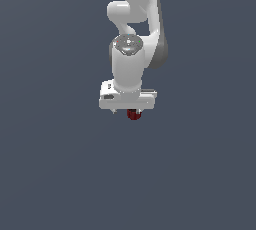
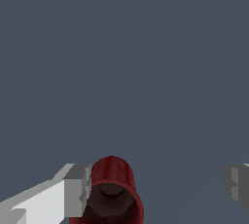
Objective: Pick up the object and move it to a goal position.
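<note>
The dark red ribbed cup [image 1: 133,114] shows just under the white hand of my gripper [image 1: 128,109] in the exterior view. In the wrist view the cup [image 2: 113,194] stands upright between the fingers, its dark hollow facing the camera. One finger [image 2: 77,189] is right against the cup's side. The other finger [image 2: 237,185] stands far off it with a wide gap. The gripper [image 2: 158,189] is open and its jaws do not clamp the cup.
A plain dark grey-blue surface [image 1: 60,164] fills both views. The white arm [image 1: 134,19] rises above the hand in the exterior view. No other object or edge shows.
</note>
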Motion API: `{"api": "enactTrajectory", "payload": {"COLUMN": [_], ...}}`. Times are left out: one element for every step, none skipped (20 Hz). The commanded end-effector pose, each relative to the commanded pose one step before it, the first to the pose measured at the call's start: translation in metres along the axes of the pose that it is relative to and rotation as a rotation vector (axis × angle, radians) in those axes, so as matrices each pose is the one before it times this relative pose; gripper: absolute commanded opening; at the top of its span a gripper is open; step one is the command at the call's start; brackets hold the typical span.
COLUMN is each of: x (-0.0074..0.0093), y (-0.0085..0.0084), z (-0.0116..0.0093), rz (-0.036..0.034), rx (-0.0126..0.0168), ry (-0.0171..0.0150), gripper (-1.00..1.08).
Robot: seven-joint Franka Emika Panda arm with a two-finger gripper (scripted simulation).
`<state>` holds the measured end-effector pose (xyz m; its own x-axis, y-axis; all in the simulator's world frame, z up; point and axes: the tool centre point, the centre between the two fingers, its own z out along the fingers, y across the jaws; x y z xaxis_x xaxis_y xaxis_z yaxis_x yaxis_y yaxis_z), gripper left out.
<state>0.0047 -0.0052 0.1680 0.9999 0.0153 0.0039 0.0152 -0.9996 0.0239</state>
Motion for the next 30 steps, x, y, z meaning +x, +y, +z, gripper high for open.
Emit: {"api": "enactTrajectory", "payload": {"x": [0.00000,0.00023,0.00035,0.00072,0.00104,0.00113,0.00087,0.00060,0.00029,-0.00011,-0.00021,-0.00027,-0.00032,-0.00040,-0.00053,-0.00066,-0.00078,-0.00087,-0.00097,-0.00108,-0.00120,-0.00130,-0.00142,-0.00153,-0.00163,-0.00174,-0.00184,-0.00194,-0.00204,-0.00213], "y": [0.00001,0.00021,0.00106,0.00160,0.00220,0.00240,0.00180,0.00116,0.00049,-0.00021,-0.00028,-0.00024,-0.00010,-0.00005,-0.00010,-0.00022,-0.00027,-0.00032,-0.00034,-0.00041,-0.00047,-0.00053,-0.00060,-0.00069,-0.00078,-0.00088,-0.00099,-0.00110,-0.00123,-0.00137], "z": [0.00000,0.00018,-0.00064,-0.00058,-0.00074,-0.00087,-0.00067,-0.00045,-0.00022,-0.00012,0.00033,0.00022,0.00023,0.00028,0.00037,0.00047,0.00055,0.00061,0.00067,0.00075,0.00083,0.00090,0.00097,0.00104,0.00110,0.00117,0.00123,0.00129,0.00135,0.00141], "rz": [0.00000,0.00000,0.00090,0.00124,0.00185,0.00242,0.00227,0.00195,0.00139,0.00000,-0.00137,-0.00275,-0.00396,-0.00525,-0.00665,-0.00807,-0.00933,-0.01057,-0.01178,-0.01317,-0.01454,-0.01590,-0.01729,-0.01871,-0.02013,-0.02155,-0.02298,-0.02440,-0.02584,-0.02725], "rx": [0.00000,0.00000,-0.00069,-0.00085,-0.00116,-0.00131,-0.00100,-0.00066,-0.00030,0.00000,0.00031,0.00021,0.00018,0.00020,0.00028,0.00037,0.00044,0.00049,0.00052,0.00058,0.00063,0.00067,0.00071,0.00075,0.00078,0.00081,0.00083,0.00084,0.00085,0.00085], "ry": [0.00000,0.00000,0.00186,0.00232,0.00309,0.00339,0.00250,0.00156,0.00061,0.00000,-0.00064,-0.00014,0.00015,0.00030,0.00033,0.00029,0.00030,0.00037,0.00046,0.00051,0.00057,0.00064,0.00071,0.00079,0.00087,0.00095,0.00104,0.00113,0.00122,0.00132], "gripper": [0.68,0.68,0.68,0.68,0.68,0.68,0.68,0.68,0.68,0.68,0.68,0.68,0.68,0.68,0.68,0.68,0.68,0.68,0.68,0.68,0.68,0.68,0.68,0.68,0.68,0.68,0.68,0.68,0.68,0.68]}}
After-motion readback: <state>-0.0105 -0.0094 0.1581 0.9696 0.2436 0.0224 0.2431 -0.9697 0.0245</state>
